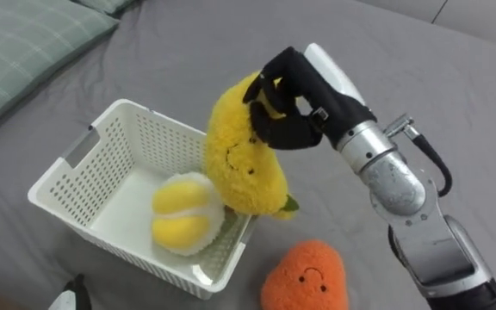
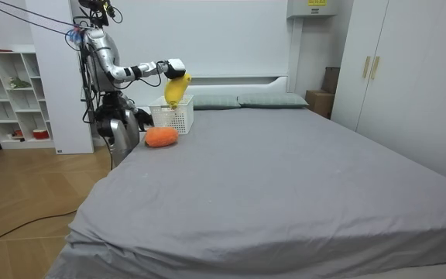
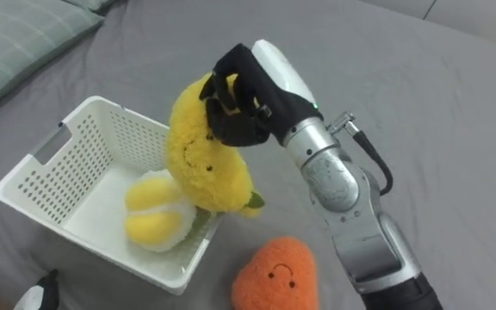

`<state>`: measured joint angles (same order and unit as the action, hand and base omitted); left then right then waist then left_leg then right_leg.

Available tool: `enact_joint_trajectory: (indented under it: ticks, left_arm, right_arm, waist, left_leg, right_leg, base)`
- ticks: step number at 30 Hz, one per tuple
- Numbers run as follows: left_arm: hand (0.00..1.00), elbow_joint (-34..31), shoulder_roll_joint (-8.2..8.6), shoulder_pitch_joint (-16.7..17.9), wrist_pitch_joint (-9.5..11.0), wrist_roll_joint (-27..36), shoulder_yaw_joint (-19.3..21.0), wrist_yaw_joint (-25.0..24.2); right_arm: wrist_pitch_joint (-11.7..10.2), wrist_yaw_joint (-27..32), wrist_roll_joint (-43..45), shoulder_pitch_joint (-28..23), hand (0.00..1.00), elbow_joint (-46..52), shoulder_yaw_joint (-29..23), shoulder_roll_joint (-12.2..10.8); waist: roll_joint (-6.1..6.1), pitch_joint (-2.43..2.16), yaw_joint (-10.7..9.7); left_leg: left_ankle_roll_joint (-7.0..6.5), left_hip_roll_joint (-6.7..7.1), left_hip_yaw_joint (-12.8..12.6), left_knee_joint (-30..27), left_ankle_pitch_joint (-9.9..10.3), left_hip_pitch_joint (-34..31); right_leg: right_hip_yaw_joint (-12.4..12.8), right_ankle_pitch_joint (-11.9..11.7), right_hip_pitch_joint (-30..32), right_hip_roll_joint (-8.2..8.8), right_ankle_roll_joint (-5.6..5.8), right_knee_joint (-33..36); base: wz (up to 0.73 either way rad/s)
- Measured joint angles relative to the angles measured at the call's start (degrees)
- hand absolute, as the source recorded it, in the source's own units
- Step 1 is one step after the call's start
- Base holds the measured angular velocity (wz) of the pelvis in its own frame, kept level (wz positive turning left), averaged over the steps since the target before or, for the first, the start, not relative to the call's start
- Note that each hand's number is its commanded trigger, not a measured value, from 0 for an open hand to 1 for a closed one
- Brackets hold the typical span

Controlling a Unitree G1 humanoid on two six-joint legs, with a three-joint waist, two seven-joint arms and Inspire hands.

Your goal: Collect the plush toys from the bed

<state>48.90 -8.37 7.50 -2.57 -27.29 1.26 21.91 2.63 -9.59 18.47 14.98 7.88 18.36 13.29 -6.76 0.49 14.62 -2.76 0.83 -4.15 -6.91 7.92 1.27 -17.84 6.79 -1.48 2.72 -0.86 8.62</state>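
Grey bed (image 2: 285, 178), white basket (image 1: 153, 138), right hand (image 1: 287, 105) clutching yellow plush (image 1: 241, 172), white wardrobe (image 2: 416, 77) beyond.

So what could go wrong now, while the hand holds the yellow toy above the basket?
The yellow plush toy, gripped by the right hand, hangs over the white basket's rim, not its middle. Released here, it might tip out toward the orange toy. The yellow-white toy inside leaves less room.
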Motion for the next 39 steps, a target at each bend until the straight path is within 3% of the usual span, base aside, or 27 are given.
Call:
enact_joint_trajectory:
  ticks: [6,11,12,13,14,39]
  left_arm:
    - [0.00,0.0,0.00,0.0,-0.1,-0.3,-0.4,-0.1]
    - [0.00,0.0,-0.06,-0.4,0.0,-0.5,-1.6,-0.1]
    - [0.00,0.0,-0.06,-0.4,0.0,-0.5,-1.7,-0.1]
    - [0.00,0.0,-0.03,-0.4,0.0,-0.5,-1.8,-0.1]
    - [0.00,0.0,-0.02,-0.4,0.0,-0.5,-2.0,-0.1]
    - [0.00,0.0,0.03,-0.6,0.0,-0.5,-2.1,-1.2]
  right_arm:
    - [0.1,-0.7,0.1,0.0,1.00,-0.2,2.8,-0.5]
    - [0.2,-0.7,0.0,0.0,1.00,-1.1,5.3,-1.5]
    - [0.2,-0.7,0.0,0.0,0.91,-1.4,5.7,-1.8]
    - [0.2,-0.7,0.0,0.0,0.62,-1.8,5.8,-2.2]
    - [0.2,-0.7,0.0,0.0,0.00,-2.0,5.8,-2.3]
    - [-0.1,-0.6,-0.2,0.0,0.00,-2.8,7.5,-2.5]
  waist:
    - [-0.04,0.01,0.8]
    - [-0.42,0.31,1.8]
    - [-0.49,0.50,2.0]
    - [-0.76,0.46,2.1]
    - [-0.84,0.46,2.3]
    - [-0.76,0.56,3.2]
  left_leg:
    - [0.00,0.09,0.7,0.0,0.0,0.2]
    - [0.01,0.09,1.3,0.0,0.0,0.2]
    - [0.02,0.13,1.5,0.0,0.0,0.1]
    - [0.02,0.17,1.6,-0.1,0.0,0.0]
    - [0.02,0.18,1.6,0.0,0.0,0.0]
    - [-0.11,0.48,1.8,-0.6,0.1,-0.7]
  right_leg:
    - [-0.9,0.1,-0.6,0.05,0.09,0.0]
    - [-1.1,0.1,-1.0,0.05,0.18,0.0]
    - [-1.1,0.2,-1.0,0.01,0.29,0.0]
    - [-1.1,0.2,-1.0,-0.03,0.34,0.0]
    - [-1.1,0.2,-1.0,-0.03,0.34,0.0]
    - [-1.0,0.3,-0.6,0.15,0.42,-0.1]
  base:
    - [0.06]
    - [0.06]
    - [0.07]
    - [0.06]
    - [0.04]
    - [0.00]
